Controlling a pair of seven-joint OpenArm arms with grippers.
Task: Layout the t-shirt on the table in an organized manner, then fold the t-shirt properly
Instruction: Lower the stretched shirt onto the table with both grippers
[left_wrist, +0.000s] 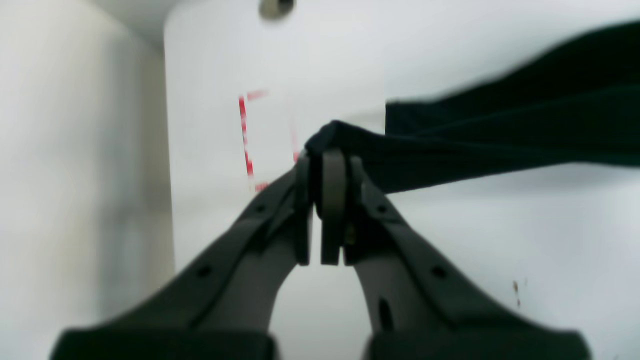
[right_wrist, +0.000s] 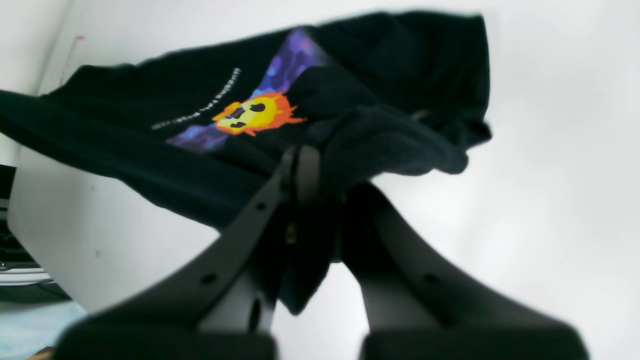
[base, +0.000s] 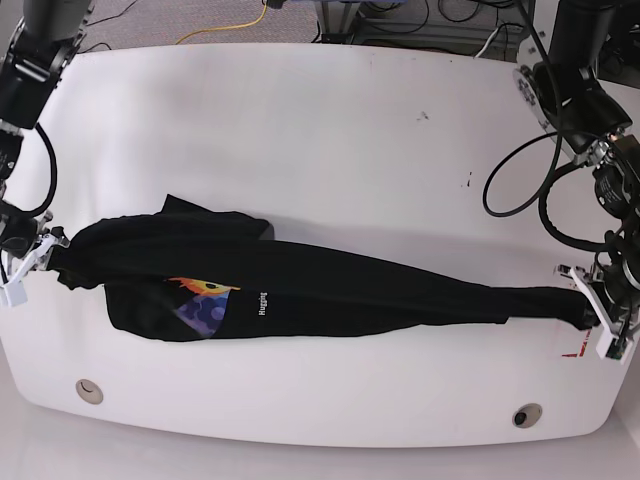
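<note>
Stretched between two arms: the left pincer (left_wrist: 327, 172) and the right pincer (right_wrist: 305, 170) each clamp an end of the black t-shirt (base: 300, 285), pulled taut and rope-like across the table (base: 320, 130). Spreading flat and folding remain undone.

**Setting: robotics lab bench**

We record this place as a laboratory or test workspace. Evidence we see in the base view: a large white table (base: 330, 100) with rounded corners and two round grommet holes (base: 527, 414) near one edge; red tape marks (base: 573, 354) stuck to its surface near one corner; loose black cables (base: 420, 20) and a yellow cable (base: 225, 30) lying on the grey floor beyond the far edge; two cable-wrapped robot arms (base: 590, 120) mounted at the table's ends. We find no household furnishings in any view.
</note>
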